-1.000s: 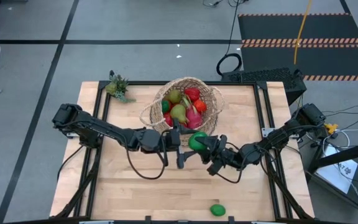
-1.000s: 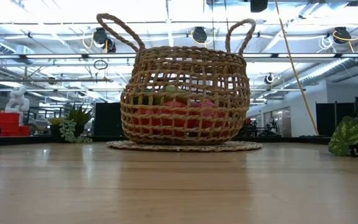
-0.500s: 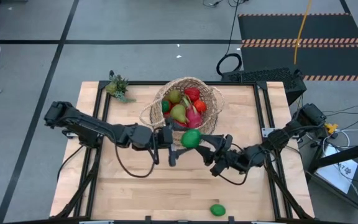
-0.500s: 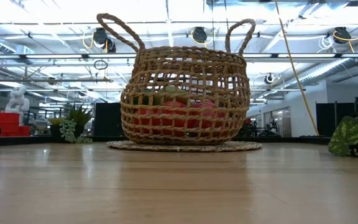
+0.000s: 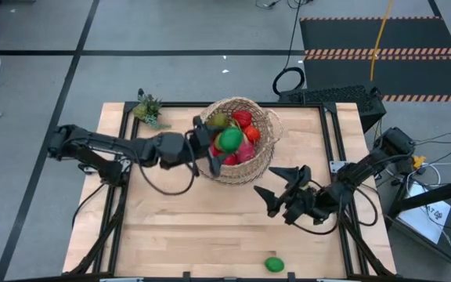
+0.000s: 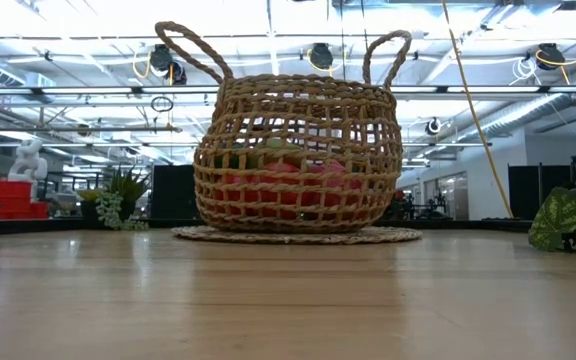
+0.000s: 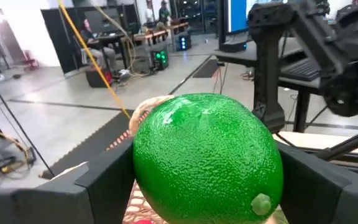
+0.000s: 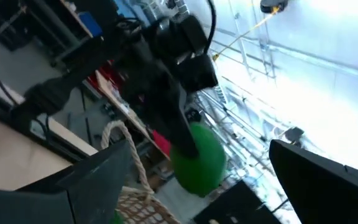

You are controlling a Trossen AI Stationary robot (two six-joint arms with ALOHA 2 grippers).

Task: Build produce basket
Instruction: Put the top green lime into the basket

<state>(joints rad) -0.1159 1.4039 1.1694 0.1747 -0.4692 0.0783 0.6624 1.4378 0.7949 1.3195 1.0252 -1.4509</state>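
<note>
The tan wicker basket stands at the table's far middle, its base flat on the wood, with red, green and orange produce inside. My left gripper reaches from the table's left over the basket's opening, shut on a green lime. My right gripper is open just right of and nearer than the basket, touching nothing. In the right wrist view it looks at the held lime. A second lime lies near the table's near edge. My left gripper pinches the green lime between its two fingers, one finger on each opposite side of its round body. The fingers come from the table's left, about level. The lime is lifted clear, above the produce in the basket.
A small green spiky plant sits at the far left corner. Bare wood lies between the basket and the near edge. The low view shows neither gripper, only the basket and the room behind it.
My left gripper has carried the lime from mid table, just near of the basket, toward the far edge and over the basket's opening. My right gripper, which stood close against the lime, has drawn back toward the right edge.
</note>
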